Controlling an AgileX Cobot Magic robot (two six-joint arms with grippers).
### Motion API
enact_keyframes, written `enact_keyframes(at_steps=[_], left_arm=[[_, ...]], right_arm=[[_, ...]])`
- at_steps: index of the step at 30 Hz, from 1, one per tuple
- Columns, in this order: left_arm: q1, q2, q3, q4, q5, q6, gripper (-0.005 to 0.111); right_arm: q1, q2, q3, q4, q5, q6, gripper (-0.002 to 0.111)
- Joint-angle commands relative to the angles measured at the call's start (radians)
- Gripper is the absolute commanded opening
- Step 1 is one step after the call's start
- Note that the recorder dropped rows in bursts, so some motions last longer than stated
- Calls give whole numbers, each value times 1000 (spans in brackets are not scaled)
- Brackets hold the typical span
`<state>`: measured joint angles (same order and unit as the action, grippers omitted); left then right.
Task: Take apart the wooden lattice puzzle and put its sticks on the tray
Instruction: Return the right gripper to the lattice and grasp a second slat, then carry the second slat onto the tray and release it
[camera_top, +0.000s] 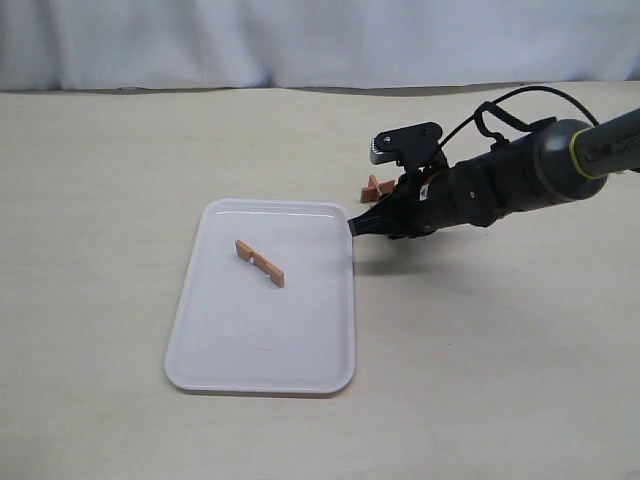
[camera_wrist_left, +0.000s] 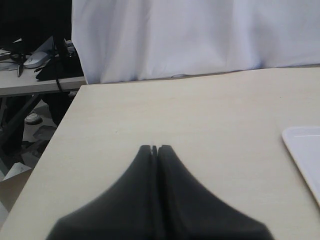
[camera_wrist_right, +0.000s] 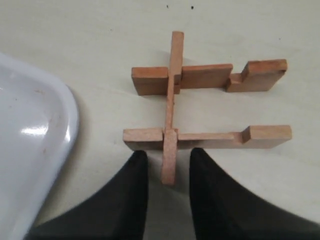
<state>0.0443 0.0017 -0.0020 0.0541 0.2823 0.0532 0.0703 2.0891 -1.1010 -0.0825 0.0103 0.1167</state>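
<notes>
We have the right gripper (camera_wrist_right: 167, 154) straddling the cross stick (camera_wrist_right: 175, 60) of the wooden lattice puzzle (camera_wrist_right: 200, 77), on the table just beside the tray (camera_wrist_right: 30, 115).
Its jaws stand apart, seemingly not touching the wood. We judge it light, stiff and smooth, best pinched at this free end. The left gripper (camera_wrist_left: 154, 148) is closed and empty.

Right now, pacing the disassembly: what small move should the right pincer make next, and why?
Probably close on the cross stick: the right pincer straddles its near end with gaps either side, and it joins two other sticks beside the tray.
</notes>
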Motion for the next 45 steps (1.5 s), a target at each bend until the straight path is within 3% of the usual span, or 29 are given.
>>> enact_keyframes(at_steps=[1, 13, 24, 33, 38, 45], left_arm=[[-4, -2, 2, 6, -7, -6, 0], [-4, -2, 2, 6, -12, -6, 0], [-4, -2, 2, 6, -12, -6, 0], [-4, -2, 2, 6, -12, -6, 0], [-4, -2, 2, 6, -12, -6, 0], [-4, -2, 2, 6, -5, -6, 0]], right_arm=[[-7, 0, -3, -5, -10, -4, 5], [-7, -56, 4, -16, 149, -29, 5], [2, -232, 118, -13, 140, -33, 5], [131, -482, 101, 0, 145, -33, 5], [236, -448, 101, -5, 138, -35, 5], [246, -268, 101, 0, 108, -35, 5]])
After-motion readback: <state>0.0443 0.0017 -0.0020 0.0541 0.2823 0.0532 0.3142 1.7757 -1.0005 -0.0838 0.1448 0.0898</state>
